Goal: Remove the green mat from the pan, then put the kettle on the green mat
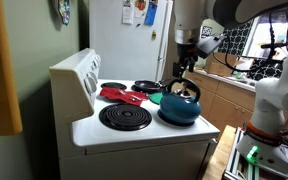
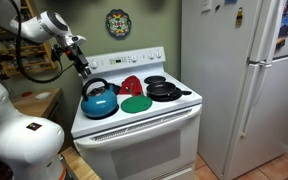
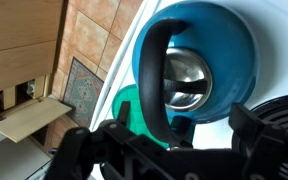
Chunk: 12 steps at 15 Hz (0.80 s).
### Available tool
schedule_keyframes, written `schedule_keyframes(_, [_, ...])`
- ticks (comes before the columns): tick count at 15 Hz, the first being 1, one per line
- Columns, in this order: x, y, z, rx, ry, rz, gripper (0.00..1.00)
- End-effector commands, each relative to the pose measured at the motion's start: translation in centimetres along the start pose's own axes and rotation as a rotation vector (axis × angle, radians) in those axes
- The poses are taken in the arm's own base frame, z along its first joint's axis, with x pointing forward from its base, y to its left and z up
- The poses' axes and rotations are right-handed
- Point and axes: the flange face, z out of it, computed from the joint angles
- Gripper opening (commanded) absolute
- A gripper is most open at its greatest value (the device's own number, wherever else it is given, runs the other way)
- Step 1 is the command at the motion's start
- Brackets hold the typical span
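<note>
The teal-blue kettle (image 1: 179, 106) (image 2: 99, 101) stands at the front of the white stove. The wrist view shows it from above (image 3: 209, 50), with its dark arched handle (image 3: 151, 80) and shiny lid. The green mat (image 2: 137, 104) lies flat on the stovetop beside the kettle, and its edge shows in the wrist view (image 3: 124, 108). The black pan (image 2: 164, 90) (image 1: 149, 86) sits further along the stove with nothing in it. My gripper (image 1: 187, 66) (image 2: 84, 68) (image 3: 184, 120) is open just above the kettle. Its fingers hang above the top of the handle, without touching.
A red cloth or oven mitt lies mid-stove. A black coil burner (image 1: 125, 117) is at the front. The stove's back panel (image 2: 124, 57) rises behind. A white fridge (image 2: 239, 80) stands beside the stove, and a wooden counter (image 2: 34, 100) is on the other side.
</note>
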Motion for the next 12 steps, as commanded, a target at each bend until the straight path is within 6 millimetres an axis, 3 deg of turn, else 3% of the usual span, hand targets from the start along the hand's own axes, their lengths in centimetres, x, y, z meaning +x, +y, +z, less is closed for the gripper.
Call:
schedule_keyframes(1, [-1.1,0.9,-0.2,0.052,0.071,-0.016,1.0])
schedule_keyframes(9, [-3.0,2.3,1.2,0.138,0.102,-0.065,1.0])
schedule_keyframes(10, [-1.9,1.1,0.3,0.109,0.087,-0.056,1.0])
schedule_keyframes(12, [-2.1,1.3,0.2,0.109,0.093,-0.055,1.0])
